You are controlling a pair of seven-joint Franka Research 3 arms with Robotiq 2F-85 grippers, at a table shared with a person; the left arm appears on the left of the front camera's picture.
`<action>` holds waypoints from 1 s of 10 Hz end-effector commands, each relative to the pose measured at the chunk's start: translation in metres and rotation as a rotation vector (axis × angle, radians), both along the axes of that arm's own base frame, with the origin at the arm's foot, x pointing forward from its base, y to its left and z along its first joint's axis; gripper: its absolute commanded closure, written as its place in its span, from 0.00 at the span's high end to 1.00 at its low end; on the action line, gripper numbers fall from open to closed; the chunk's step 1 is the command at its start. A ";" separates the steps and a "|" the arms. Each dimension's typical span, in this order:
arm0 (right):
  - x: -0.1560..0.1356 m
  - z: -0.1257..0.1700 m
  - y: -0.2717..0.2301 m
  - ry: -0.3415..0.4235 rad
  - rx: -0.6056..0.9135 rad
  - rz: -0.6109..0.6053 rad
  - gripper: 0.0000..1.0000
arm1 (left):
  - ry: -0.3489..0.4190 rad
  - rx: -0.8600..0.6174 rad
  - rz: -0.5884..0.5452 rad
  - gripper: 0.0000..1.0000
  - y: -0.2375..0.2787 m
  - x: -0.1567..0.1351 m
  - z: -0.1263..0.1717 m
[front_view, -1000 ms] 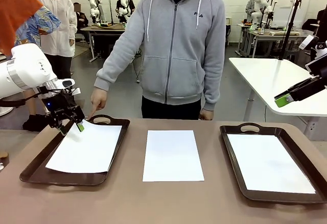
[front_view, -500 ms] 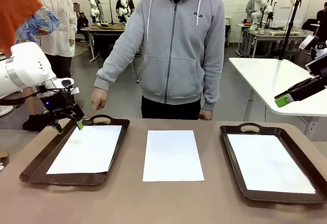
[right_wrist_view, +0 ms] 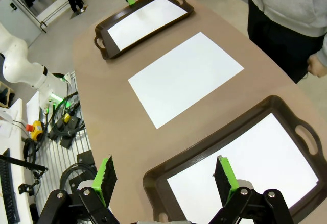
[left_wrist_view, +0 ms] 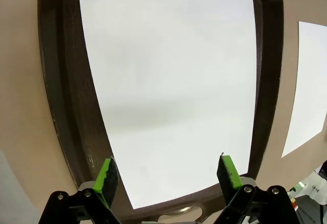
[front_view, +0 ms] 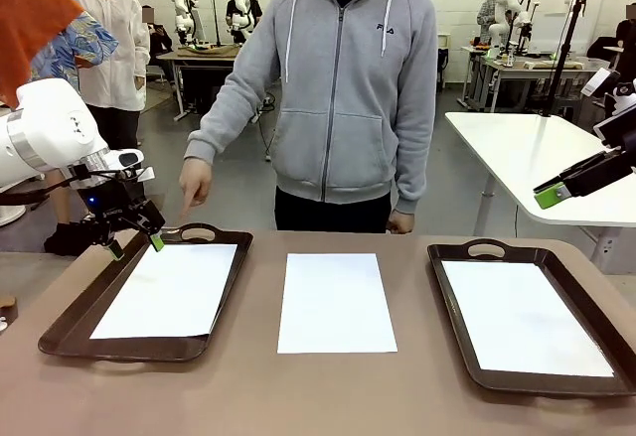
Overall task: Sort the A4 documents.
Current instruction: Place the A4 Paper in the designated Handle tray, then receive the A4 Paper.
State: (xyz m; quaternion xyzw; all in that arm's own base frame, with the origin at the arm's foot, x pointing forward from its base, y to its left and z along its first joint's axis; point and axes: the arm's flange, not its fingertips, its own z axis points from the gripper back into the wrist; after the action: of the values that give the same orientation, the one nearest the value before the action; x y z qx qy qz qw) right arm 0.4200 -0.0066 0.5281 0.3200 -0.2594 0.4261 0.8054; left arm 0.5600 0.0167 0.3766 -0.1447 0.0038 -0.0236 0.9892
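A4 documents [front_view: 335, 302] lie three across our worktop [front_view: 298, 391]: one in the left tray [front_view: 70, 325] at nine o'clock, one bare at centre, one in the right tray [front_view: 459, 366] at three. We judge them light, floppy and slippery, best pinched at a free edge. The left pincer [front_view: 136, 247] hovers open over its tray's far corner; the right pincer [right_wrist_view: 165, 168] hangs open, aloft. The person's hoodie [front_view: 338, 108] reads FILA.

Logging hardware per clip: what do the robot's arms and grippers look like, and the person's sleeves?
The left arm is white with rounded links and a black cable. The left gripper and right gripper are black with green pads. The person wears a grey zip hoodie with white drawstrings.
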 end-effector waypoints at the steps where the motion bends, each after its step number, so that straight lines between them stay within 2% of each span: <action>1: 0.000 0.000 0.001 -0.001 0.004 0.004 1.00 | 0.001 0.012 -0.005 1.00 0.003 0.004 0.000; 10: 0.000 0.000 0.001 -0.001 0.004 0.004 1.00 | 0.001 0.012 -0.005 1.00 0.003 0.004 0.000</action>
State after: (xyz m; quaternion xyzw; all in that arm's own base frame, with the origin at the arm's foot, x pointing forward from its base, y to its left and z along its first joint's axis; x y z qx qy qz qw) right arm 0.4200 -0.0067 0.5281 0.3200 -0.2594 0.4261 0.8054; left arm 0.5607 0.0177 0.3750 -0.1446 0.0049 -0.0227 0.9892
